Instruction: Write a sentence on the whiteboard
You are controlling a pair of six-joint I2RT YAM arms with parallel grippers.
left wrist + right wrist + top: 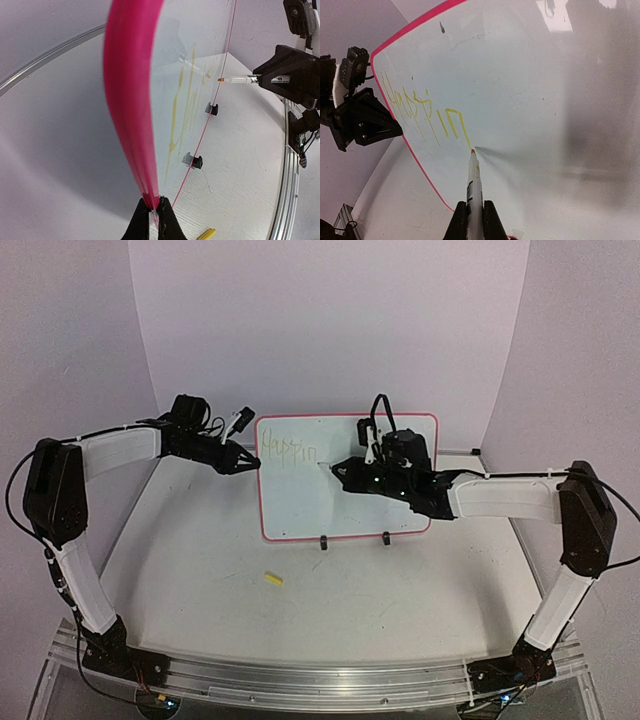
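here, the left gripper point(250, 461) sits at the left edge of the whiteboard point(350, 508), its jaws pinched shut on the red-pink border about halfway up. the left wrist view shows the two black fingertips point(142, 226) clamped on either side of that rim. the whiteboard stands upright towards the far side of the table point(200, 570), propped on two small black clip feet point(323, 542) along its bottom edge. on the table in front of the whiteboard's lower left corner, apart from it, lies a small yellow piece point(273, 579). the sentence point(288, 451) is only partly there: thin yellow-green strokes in the whiteboard's upper left area, reading roughly "happin". just right of the last stroke, a marker point(474, 182) with a clear barrel meets the whiteboard's face with its tip. the right gripper point(342, 471) reaches in front of the whiteboard's middle, its jaws closed on the marker's barrel, and its arm crosses the whiteboard's lower right part.
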